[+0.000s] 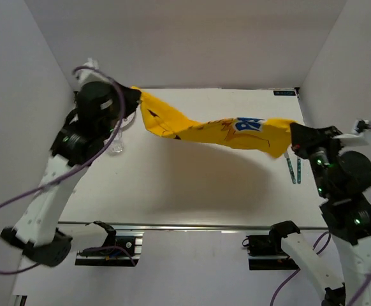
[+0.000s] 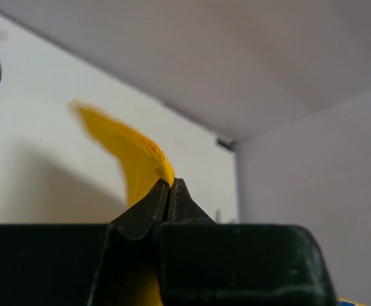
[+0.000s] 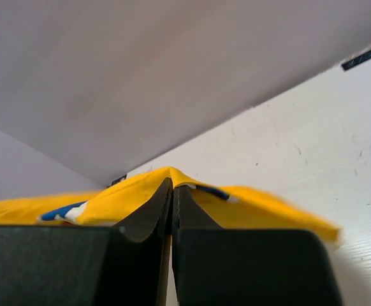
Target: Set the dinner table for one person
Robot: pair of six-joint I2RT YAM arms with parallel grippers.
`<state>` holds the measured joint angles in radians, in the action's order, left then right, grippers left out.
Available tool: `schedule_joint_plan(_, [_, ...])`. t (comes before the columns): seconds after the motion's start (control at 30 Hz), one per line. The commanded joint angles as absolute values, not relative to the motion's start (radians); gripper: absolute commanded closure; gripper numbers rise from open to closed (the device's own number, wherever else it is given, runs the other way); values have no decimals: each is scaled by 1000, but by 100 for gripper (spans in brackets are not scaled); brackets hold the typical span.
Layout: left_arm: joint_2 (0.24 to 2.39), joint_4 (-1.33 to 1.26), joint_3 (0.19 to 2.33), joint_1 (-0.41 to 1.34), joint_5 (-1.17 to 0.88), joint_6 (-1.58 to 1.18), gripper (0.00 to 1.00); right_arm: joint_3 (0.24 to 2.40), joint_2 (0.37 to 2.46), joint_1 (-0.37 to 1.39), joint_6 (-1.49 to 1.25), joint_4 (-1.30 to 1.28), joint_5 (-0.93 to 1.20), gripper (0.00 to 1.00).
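A yellow cartoon-printed cloth mat (image 1: 217, 131) hangs stretched in the air above the white dinner table (image 1: 192, 185), casting a shadow on it. My left gripper (image 1: 134, 97) is shut on the mat's left end; its jaws pinch the yellow cloth (image 2: 134, 156) in the left wrist view. My right gripper (image 1: 294, 135) is shut on the mat's right end; the cloth (image 3: 128, 194) drapes over both closed fingertips in the right wrist view.
A clear glass (image 1: 116, 148) stands on the table at the left, under my left arm. Two blue-handled utensils (image 1: 293, 170) lie at the right edge near my right arm. White walls enclose the table on three sides.
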<state>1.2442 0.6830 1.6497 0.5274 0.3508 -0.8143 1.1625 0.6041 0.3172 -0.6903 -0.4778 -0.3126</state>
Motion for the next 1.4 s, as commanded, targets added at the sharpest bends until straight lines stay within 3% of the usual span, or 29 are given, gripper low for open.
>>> schedule_joint_plan(0.0, [1117, 769, 1608, 537, 379, -887, 100, 1277, 581, 319, -630, -745, -367, 100])
schedule_joint_plan(0.2, [1052, 790, 1592, 528, 298, -956, 100, 1431, 632, 321, -588, -790, -374, 100])
schedule_joint_plan(0.37, [1280, 845, 1756, 518, 307, -925, 100, 1475, 780, 318, -538, -716, -353, 100])
schedule_joint_plan(0.6, [1650, 852, 2204, 470, 223, -816, 100, 1630, 1109, 304, -440, -603, -333, 100])
schedule_joint_plan(0.9, [1747, 575, 2188, 364, 178, -709, 100, 1940, 1440, 183, -364, -534, -143, 100])
schedule_joint_plan(1.03, [1683, 499, 2116, 354, 175, -655, 100, 1942, 1482, 135, -311, -520, -26, 100])
schedule_joint_plan(1.1, [1628, 427, 1950, 354, 181, -652, 100, 1851, 1447, 114, -293, -479, 29, 100])
schedule_joint_plan(1.27, [1343, 183, 1275, 354, 172, -750, 100, 1274, 1214, 92, -359, -234, 98, 100])
schedule_joint_plan(1.3, [1306, 167, 1196, 354, 161, -805, 93, 1124, 1144, 89, -373, -216, 89, 97])
schedule_joint_plan(1.33, [1274, 175, 1121, 354, 161, -828, 78, 1123, 1105, 90, -388, -209, 80, 75])
schedule_joint_plan(1.37, [1212, 199, 1003, 354, 172, -860, 58, 991, 1067, 87, -406, -207, 62, 44])
